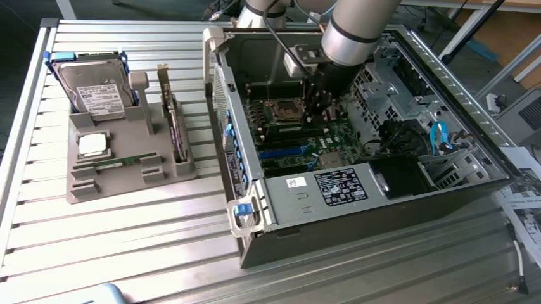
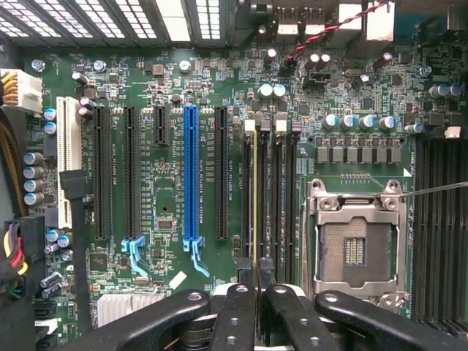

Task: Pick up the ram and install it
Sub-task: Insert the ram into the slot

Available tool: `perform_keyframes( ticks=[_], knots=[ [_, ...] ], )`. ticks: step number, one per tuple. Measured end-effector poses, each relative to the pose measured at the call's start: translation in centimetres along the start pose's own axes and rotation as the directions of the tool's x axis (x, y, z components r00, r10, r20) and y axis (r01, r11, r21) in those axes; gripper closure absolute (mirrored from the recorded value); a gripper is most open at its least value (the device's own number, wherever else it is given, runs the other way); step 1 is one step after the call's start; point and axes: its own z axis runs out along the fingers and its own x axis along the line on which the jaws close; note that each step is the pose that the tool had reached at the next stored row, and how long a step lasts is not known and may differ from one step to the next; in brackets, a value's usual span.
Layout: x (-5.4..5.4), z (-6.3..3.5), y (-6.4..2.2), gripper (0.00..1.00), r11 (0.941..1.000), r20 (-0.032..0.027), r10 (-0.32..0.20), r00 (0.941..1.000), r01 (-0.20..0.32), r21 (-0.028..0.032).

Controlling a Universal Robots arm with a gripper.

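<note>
My gripper [image 1: 316, 109] reaches down into the open computer case [image 1: 253, 209], over the motherboard [image 1: 338, 136]. In the wrist view its black fingers [image 2: 238, 307] are shut on the ram [image 2: 254, 197]. The ram shows edge-on as a thin strip with a pale edge, lined up along the black memory slots [image 2: 281, 197] beside the empty processor socket [image 2: 355, 248]. I cannot tell whether the ram is seated in a slot or held just above it. A second green stick [image 1: 114, 163] lies flat on the grey tray [image 1: 93, 190] at the exterior view's left.
The tray also carries a hard drive [image 1: 97, 92], a silver processor chip [image 1: 91, 144] and an upright dark expansion card [image 1: 173, 123]. Inside the case are a blue expansion slot [image 2: 191, 175], drive cages [image 1: 397, 88] and blue cables [image 1: 439, 136]. The case stands on a ribbed metal table [image 1: 127, 240].
</note>
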Motion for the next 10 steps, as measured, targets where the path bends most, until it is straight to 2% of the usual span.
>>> perform_keyframes(
  ticks=[10],
  knots=[
    [0.05, 0.12, 0.0, 0.88, 1.0, 0.0001, 0.0, 1.0, 0.0, 0.0001]
  ],
)
